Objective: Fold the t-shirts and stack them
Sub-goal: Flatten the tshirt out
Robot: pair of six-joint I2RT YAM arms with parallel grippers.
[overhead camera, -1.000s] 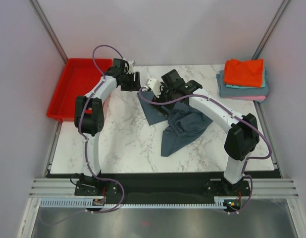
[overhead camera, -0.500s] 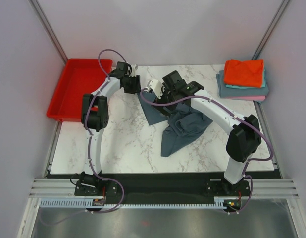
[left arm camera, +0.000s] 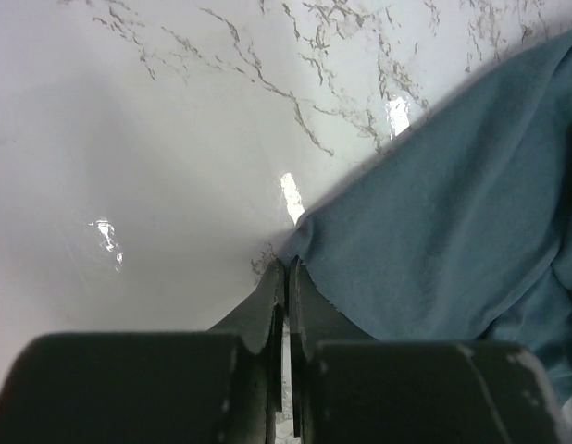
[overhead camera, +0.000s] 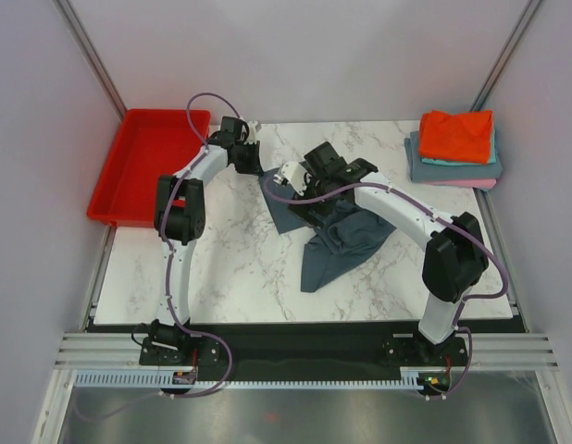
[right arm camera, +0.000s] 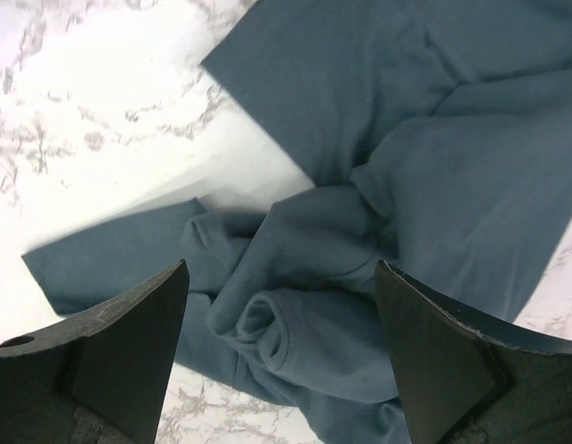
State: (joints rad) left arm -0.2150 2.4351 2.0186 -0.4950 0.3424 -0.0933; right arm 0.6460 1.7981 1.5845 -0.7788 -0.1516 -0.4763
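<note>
A slate blue-grey t-shirt (overhead camera: 346,236) lies crumpled in the middle of the marble table (overhead camera: 221,259). My left gripper (overhead camera: 260,173) is at the shirt's far left corner. In the left wrist view the left gripper (left arm camera: 287,266) is shut, its tips pinching that corner of the t-shirt (left arm camera: 453,213). My right gripper (overhead camera: 309,196) hangs over the shirt's bunched middle. In the right wrist view the right gripper (right arm camera: 281,268) is open wide above a rolled sleeve (right arm camera: 267,328), touching nothing. A folded stack sits at the far right with an orange-red t-shirt (overhead camera: 455,134) on top.
A red plastic tray (overhead camera: 143,166) stands on the table's far left corner. Under the orange-red shirt show teal (overhead camera: 425,159) and pink (overhead camera: 453,182) edges. Grey walls close in the back and both sides.
My left gripper moved right to the shirt's corner and closed on it. My right gripper slid a little toward the near side over the crumpled cloth, staying open.
</note>
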